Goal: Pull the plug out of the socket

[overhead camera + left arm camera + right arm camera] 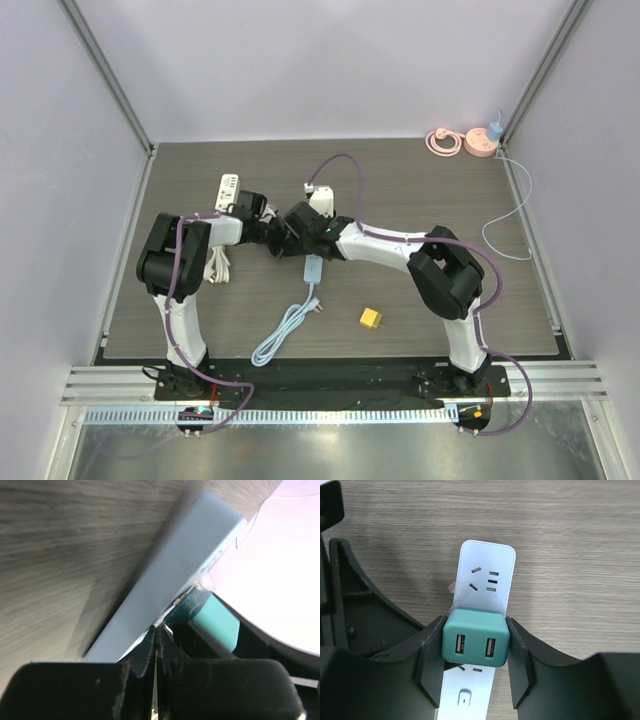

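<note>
A teal two-port USB plug (pixel 475 637) sits on a pale blue power strip (pixel 486 575) that lies on the wooden table. My right gripper (pixel 475 650) is closed around the plug, with one finger (pixel 432 655) on each of its sides. In the left wrist view my left gripper (pixel 156 630) is shut, its tips meeting at the long edge of the strip (pixel 170 580), beside the teal plug (pixel 217 622). In the top view both grippers meet mid-table over the strip's (pixel 313 268) far end, left (pixel 283 238) and right (pixel 298 228). The plug is hidden there.
The strip's pale blue cord (pixel 285 335) coils towards the near edge. A yellow adapter (pixel 371 319) lies right of it. A white power strip (pixel 229 188) lies at the back left, and a pink socket with a coiled cable (pixel 465 142) at the back right.
</note>
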Robot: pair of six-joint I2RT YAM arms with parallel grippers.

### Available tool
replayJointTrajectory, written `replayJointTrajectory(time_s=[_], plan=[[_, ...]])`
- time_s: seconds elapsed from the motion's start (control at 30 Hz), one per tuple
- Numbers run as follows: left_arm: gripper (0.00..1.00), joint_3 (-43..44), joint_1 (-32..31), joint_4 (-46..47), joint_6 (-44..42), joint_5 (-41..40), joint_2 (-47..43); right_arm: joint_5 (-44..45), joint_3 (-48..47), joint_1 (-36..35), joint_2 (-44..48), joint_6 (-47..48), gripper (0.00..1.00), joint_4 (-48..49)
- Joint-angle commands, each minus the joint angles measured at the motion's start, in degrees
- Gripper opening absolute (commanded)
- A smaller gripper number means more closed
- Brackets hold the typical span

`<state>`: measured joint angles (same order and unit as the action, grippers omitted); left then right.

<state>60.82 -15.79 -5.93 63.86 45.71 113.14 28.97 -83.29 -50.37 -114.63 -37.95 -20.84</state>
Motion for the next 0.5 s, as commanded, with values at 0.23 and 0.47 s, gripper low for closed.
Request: replayJointTrajectory(time_s=[0.23,0.47], plan=[[0.00,-2.4,0.3,-5.8,-3.6,-13.3,4.4,4.9,-5.3,-3.0,8.7,1.2,0.01,4.6],[0.00,-2.5,0.3,-5.8,-3.5,-13.5,4.5,-5.1,-0.8,1.1,12.6,-4.9,0.01,11.9]])
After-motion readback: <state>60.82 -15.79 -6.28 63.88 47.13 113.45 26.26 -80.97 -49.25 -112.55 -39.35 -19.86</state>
